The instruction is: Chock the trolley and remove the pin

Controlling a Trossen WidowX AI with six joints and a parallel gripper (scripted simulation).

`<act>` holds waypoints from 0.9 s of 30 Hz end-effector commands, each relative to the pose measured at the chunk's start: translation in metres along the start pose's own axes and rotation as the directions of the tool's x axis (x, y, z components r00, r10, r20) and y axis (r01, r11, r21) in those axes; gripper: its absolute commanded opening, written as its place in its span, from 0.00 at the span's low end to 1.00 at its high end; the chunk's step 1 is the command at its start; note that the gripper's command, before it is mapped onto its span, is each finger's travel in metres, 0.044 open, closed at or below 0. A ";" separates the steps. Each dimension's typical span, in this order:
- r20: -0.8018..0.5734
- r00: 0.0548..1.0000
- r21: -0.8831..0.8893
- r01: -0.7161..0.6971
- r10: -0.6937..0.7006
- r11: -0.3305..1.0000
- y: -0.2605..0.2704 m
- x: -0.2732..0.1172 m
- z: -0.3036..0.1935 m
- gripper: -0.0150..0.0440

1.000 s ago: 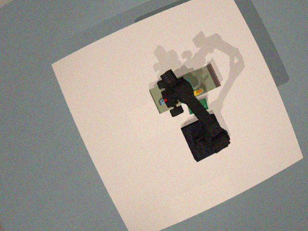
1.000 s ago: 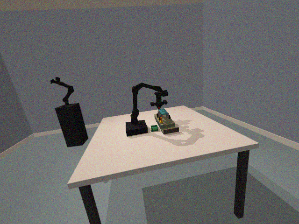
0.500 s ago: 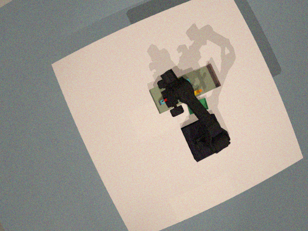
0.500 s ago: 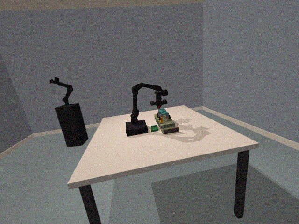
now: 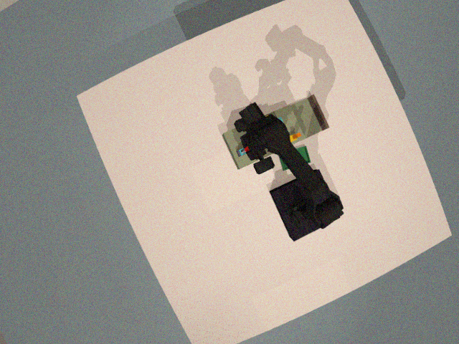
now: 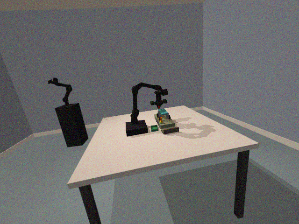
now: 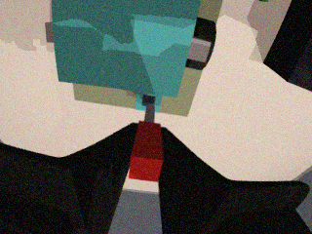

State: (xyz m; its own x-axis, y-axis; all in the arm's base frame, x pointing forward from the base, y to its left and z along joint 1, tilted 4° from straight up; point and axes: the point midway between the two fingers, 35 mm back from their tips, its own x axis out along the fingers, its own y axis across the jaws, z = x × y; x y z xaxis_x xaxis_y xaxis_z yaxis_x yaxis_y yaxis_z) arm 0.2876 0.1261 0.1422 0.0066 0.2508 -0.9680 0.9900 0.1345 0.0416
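My gripper (image 5: 248, 150) (image 6: 158, 106) (image 7: 148, 131) is shut on the red head of the stop pin (image 5: 246, 149) (image 6: 159, 107) (image 7: 146, 167). The pin's grey shaft points down to the small teal bracket at the ramp's uphill end; whether its tip is clear of the bracket I cannot tell. The teal trolley (image 6: 163, 111) (image 7: 117, 58) stands on the ramp (image 5: 311, 116) (image 6: 166, 124) (image 7: 176, 105). The yellow chock (image 5: 293, 137) (image 6: 161, 120) with its orange handle stands on the ramp on the trolley's downhill side; contact with a wheel is not visible. The green tray (image 5: 306, 155) (image 6: 154, 128) looks empty.
The tray is between the ramp and the arm's black base (image 5: 292, 211) (image 6: 136, 128). A dark end block (image 5: 320, 112) (image 6: 170, 130) is at the ramp's downhill end. A second arm on a black pedestal (image 6: 71, 125) stands beyond the table (image 5: 185, 222) (image 6: 135, 149).
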 end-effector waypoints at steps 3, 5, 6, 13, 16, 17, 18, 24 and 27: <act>-0.006 1.000 -0.005 -0.011 0.011 1.000 0.002 -0.005 -0.003 0.25; -0.006 1.000 -0.005 -0.011 0.011 1.000 0.002 -0.006 -0.003 0.25; -0.006 1.000 -0.005 -0.011 0.011 1.000 0.002 -0.006 -0.003 0.25; -0.006 1.000 -0.005 -0.011 0.011 1.000 0.003 -0.008 -0.004 0.25; -0.006 1.000 -0.005 -0.011 0.011 1.000 0.003 -0.007 -0.007 0.25; -0.007 1.000 -0.005 -0.011 0.011 1.000 0.002 -0.006 -0.010 0.25; -0.007 1.000 -0.005 -0.011 0.011 1.000 0.002 -0.005 -0.012 0.25; -0.008 1.000 -0.005 -0.011 0.010 1.000 0.001 -0.004 -0.022 0.25; -0.008 1.000 -0.005 -0.011 0.010 1.000 0.002 -0.004 -0.027 0.25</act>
State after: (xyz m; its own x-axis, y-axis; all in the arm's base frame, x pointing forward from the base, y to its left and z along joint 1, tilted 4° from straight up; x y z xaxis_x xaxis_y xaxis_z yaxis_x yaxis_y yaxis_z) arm 0.2833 0.1460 0.1498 0.0063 0.2570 -0.9664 0.9892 0.1398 0.0437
